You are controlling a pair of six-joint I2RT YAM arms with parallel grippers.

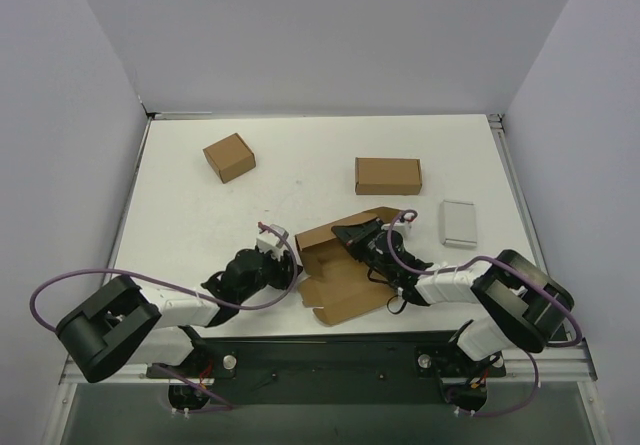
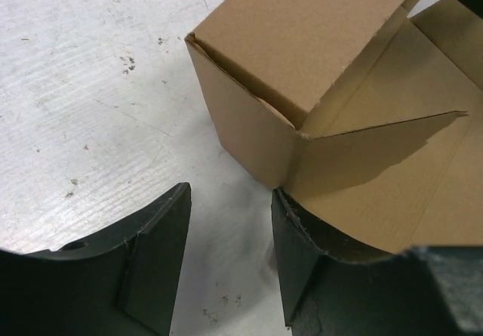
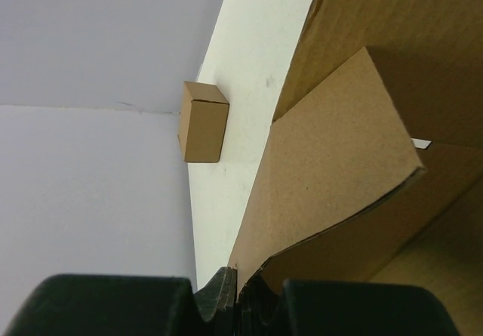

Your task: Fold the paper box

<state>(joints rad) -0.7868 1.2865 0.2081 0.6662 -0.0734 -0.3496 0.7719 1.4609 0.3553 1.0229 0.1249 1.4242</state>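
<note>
Illumination: bright, diffuse, overhead.
Shadows: soft, falling inside the paper box (image 2: pixel 377 170).
Focus: top view sharp; right gripper fingers (image 3: pixel 113 306) blurred, near lens.

Squarish carton (image 1: pixel 229 157), oblong carton (image 1: pixel 388 175), grey case (image 1: pixel 459 222)

No text, label, brand, number or sign can be read in any of the three views. The paper box (image 1: pixel 345 290) shows only plain brown cardboard, without any print on it.
</note>
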